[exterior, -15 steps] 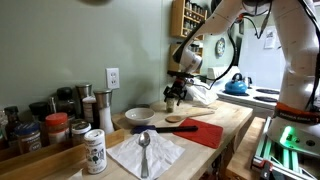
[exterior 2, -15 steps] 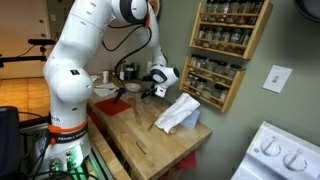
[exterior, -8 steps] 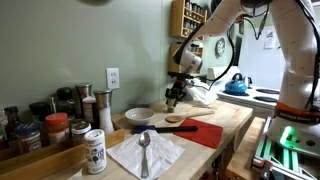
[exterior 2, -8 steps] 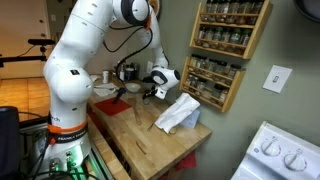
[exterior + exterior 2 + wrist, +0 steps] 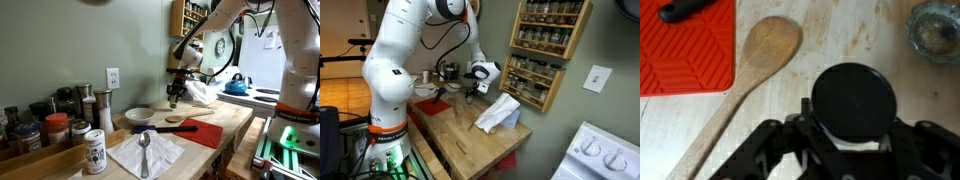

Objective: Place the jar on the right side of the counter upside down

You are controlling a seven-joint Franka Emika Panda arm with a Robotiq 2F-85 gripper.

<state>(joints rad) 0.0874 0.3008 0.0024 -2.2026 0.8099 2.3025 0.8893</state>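
I see jaws clamped on jar [image 5: 852, 100], dark round end facing wrist camera, held above surface [image 5: 855, 30], beside wooden spoon [image 5: 748, 72].

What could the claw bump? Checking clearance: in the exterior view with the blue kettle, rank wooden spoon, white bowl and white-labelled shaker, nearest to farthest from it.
1. Wooden spoon, close beneath the claw.
2. White bowl, beyond the spoon, by the wall.
3. White-labelled shaker, in the foreground.
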